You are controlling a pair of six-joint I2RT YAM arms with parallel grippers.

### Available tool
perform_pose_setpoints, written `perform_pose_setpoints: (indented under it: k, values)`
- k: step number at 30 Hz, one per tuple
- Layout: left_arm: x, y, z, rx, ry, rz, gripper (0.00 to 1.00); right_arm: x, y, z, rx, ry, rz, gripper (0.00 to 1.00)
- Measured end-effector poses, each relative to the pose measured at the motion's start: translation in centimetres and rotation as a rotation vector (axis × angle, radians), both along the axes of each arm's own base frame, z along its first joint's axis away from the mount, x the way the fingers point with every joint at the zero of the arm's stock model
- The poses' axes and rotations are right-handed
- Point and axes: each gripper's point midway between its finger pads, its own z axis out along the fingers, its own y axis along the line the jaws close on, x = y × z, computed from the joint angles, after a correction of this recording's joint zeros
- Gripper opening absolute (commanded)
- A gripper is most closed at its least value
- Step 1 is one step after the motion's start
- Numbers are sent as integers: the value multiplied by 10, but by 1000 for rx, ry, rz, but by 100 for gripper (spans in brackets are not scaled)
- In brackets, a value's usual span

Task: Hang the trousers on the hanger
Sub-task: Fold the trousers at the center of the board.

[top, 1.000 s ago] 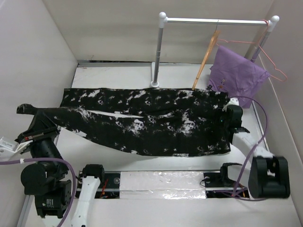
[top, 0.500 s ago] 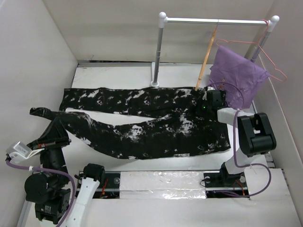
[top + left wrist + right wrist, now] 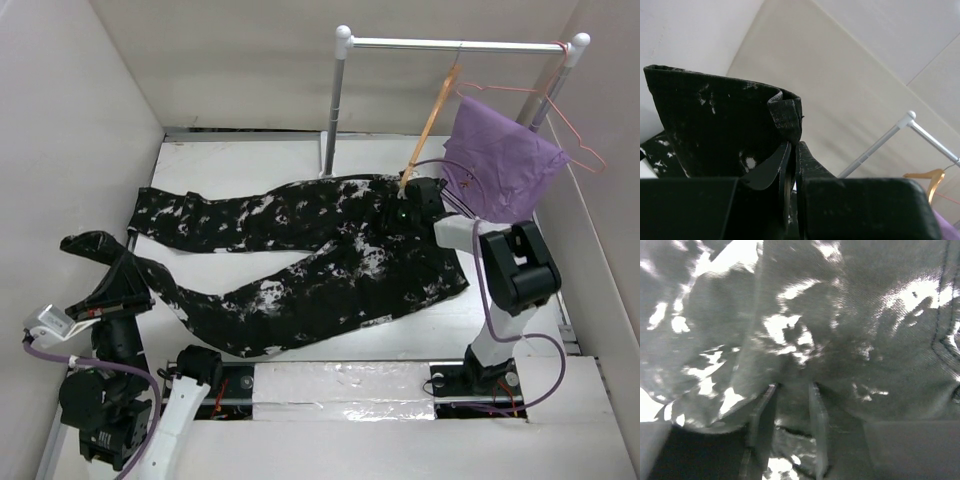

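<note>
The trousers (image 3: 300, 250), black with white blotches, lie slanted across the table, waist at the right and legs toward the left. My left gripper (image 3: 112, 285) is shut on the hem of the near leg, lifted off the table at the far left; the left wrist view shows the folded hem (image 3: 785, 112) pinched between the closed fingers of that left gripper (image 3: 794, 145). My right gripper (image 3: 392, 215) sits at the waist, right below the hanger (image 3: 432, 120), which hangs tan and slanted from the rail. Speckled fabric (image 3: 805, 340) fills the right wrist view, with the fingers of that right gripper (image 3: 790, 405) standing apart.
A white rail (image 3: 450, 44) on two posts stands at the back right, its left post's foot (image 3: 327, 177) touching the trousers' far edge. A purple cloth (image 3: 500, 165) on a pink wire hanger (image 3: 577, 135) hangs there too. White walls close in on three sides.
My right gripper has moved left and toward the back, dragging the waist under the hanger. My left gripper has kept hold of the leg end, so the trousers now lie slanted.
</note>
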Motion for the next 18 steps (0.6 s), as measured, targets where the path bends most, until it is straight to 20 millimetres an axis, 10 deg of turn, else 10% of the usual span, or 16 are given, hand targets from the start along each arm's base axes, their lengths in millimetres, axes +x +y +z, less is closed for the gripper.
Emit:
perform_pose_setpoints:
  k: [5, 8, 9, 10, 14, 18]
  values:
    - [9, -5, -11, 13, 30, -24, 0, -22, -37, 64, -19, -122, -99, 60]
    - [9, -5, -8, 7, 19, -28, 0, -54, -74, 93, -21, -195, -237, 46]
    - [9, -5, -7, 7, 16, -31, 0, -67, -87, 95, -22, -206, -285, 11]
    - [9, -5, -7, 6, 15, -34, 0, -83, -98, 93, -28, -205, -327, 0]
    - [11, -7, -10, 6, 21, -47, 0, -140, -138, 71, -41, -143, -498, 0]
    - [12, -8, -10, 1, 22, -62, 0, -172, -167, 61, -40, -115, -634, 64]
